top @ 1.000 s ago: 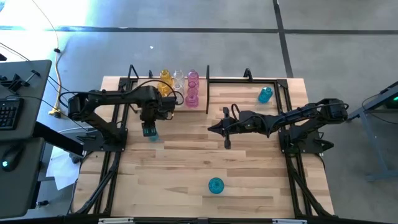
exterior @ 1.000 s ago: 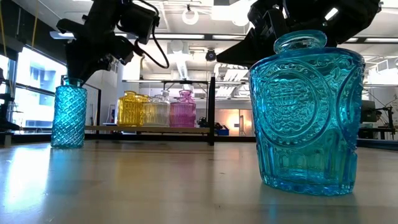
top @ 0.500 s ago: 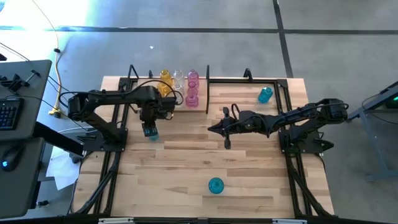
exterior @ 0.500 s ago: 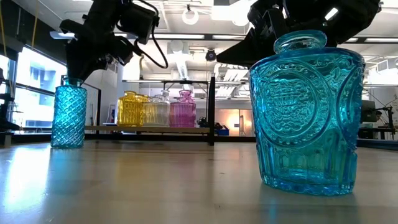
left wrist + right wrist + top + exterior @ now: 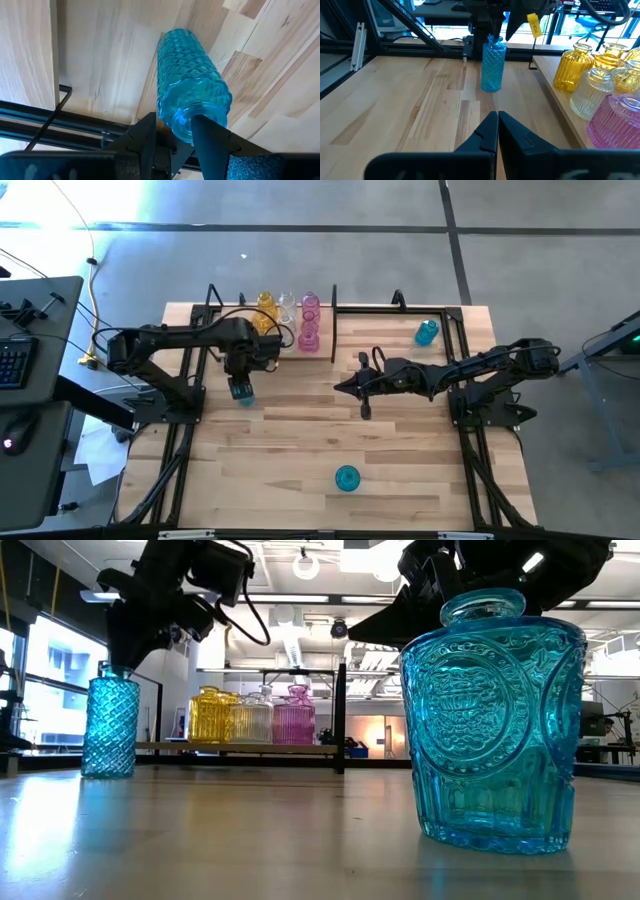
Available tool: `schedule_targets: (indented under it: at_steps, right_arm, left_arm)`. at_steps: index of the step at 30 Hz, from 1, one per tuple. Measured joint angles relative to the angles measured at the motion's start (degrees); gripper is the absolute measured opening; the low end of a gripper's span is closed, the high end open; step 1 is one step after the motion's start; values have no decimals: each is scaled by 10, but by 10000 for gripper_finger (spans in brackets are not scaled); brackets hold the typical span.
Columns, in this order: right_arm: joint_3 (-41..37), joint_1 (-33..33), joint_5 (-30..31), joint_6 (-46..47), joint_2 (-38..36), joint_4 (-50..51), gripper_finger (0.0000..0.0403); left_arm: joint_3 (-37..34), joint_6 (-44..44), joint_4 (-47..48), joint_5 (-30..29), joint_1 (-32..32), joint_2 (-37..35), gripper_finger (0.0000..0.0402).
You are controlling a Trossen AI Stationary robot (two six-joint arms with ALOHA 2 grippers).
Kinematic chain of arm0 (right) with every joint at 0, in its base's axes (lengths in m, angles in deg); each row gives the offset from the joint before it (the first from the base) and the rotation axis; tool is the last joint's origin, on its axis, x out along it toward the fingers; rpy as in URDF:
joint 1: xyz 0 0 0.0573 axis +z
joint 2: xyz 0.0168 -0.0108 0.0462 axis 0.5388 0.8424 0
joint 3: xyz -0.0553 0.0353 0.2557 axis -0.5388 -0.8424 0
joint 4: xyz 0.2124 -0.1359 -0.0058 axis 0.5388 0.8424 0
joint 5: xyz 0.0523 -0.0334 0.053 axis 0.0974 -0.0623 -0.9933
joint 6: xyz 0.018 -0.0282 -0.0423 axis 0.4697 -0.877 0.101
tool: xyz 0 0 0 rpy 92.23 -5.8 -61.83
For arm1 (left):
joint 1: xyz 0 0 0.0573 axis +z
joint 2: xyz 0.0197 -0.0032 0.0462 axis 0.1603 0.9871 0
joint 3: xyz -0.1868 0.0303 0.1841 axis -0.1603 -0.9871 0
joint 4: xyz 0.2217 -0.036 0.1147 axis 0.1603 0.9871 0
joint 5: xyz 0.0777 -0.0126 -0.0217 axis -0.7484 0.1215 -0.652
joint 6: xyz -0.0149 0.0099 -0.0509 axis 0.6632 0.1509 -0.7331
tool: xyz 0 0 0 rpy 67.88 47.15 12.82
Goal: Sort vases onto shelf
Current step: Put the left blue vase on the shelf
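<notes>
The high view looks straight down on the whole table [image 5: 300, 440] from well above. The low view sits at tabletop height by the near edge, facing level across toward the shelf [image 5: 240, 747]. The left wrist view looks steeply down, very near the tall blue vase [image 5: 192, 100]. The right wrist view faces across the table, sharing that vase and the shelf.

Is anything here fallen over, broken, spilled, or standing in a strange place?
Nothing stands out. The tall blue vase stands upright on the table, one side of its rim between the left gripper fingers. The yellow, clear and pink vases stand upright on the shelf. The wide blue vase stands upright, alone on the table.
</notes>
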Motion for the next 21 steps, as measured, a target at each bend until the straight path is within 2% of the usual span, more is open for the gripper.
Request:
schedule_targets:
  at_steps: [4,8,21]
  right_arm:
    - [0,0,0,0,0,1,0]
    - [0,0,0,0,0,4,0]
    - [0,0,0,0,0,6,0]
  left_arm:
    - [0,-3,-6,-2,0,-11,115]
    - [0,0,-7,-32,-4,-24,107]
    - [0,-18,-4,-54,-9,-80,3]
